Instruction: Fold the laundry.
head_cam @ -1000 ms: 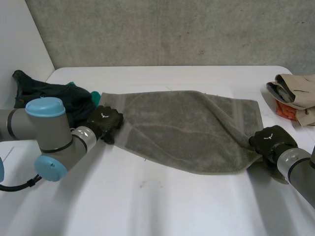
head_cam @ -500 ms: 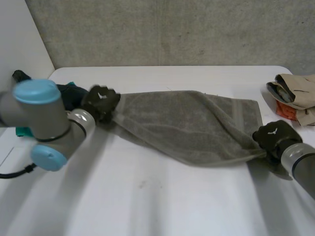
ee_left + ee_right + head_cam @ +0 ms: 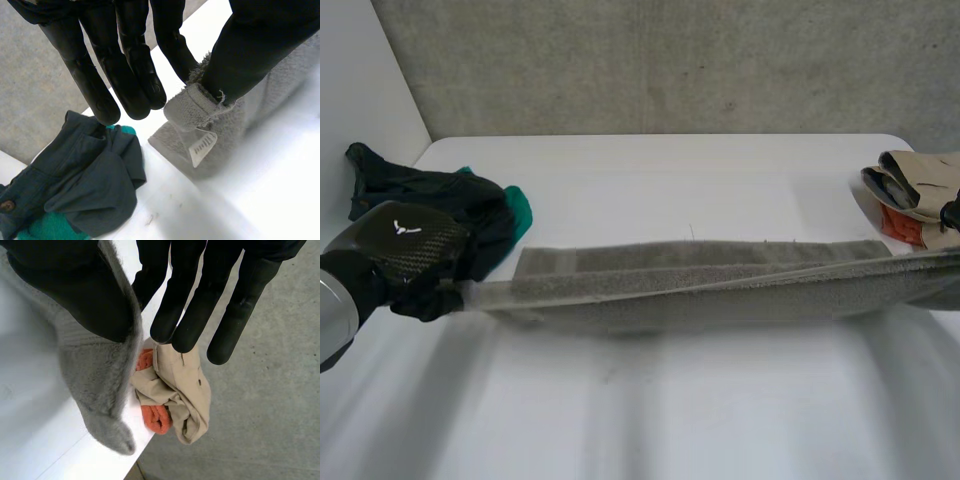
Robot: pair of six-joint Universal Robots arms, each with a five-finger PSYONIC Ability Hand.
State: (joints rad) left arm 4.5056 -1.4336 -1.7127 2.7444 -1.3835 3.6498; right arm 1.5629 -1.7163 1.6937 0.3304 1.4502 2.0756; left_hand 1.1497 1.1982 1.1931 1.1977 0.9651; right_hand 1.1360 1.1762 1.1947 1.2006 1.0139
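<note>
The grey terry towel (image 3: pixel 690 290) stretches taut above the white table (image 3: pixel 720 420), with the left hand (image 3: pixel 250 50) and right hand (image 3: pixel 65 285) each pinching a corner. The first fold looks unfinished, and the dark crumpled clothes (image 3: pixel 420 190) wait.

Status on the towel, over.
Left hand pinches one towel end, right hand the other. Towel stretched between them. Dark clothes, tan clothes off to sides, clear.

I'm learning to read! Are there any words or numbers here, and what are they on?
White tag on the grey towel: printed marks, too blurred to read.
Back of the left hand: a small white mark, no letters.
No other text.
</note>
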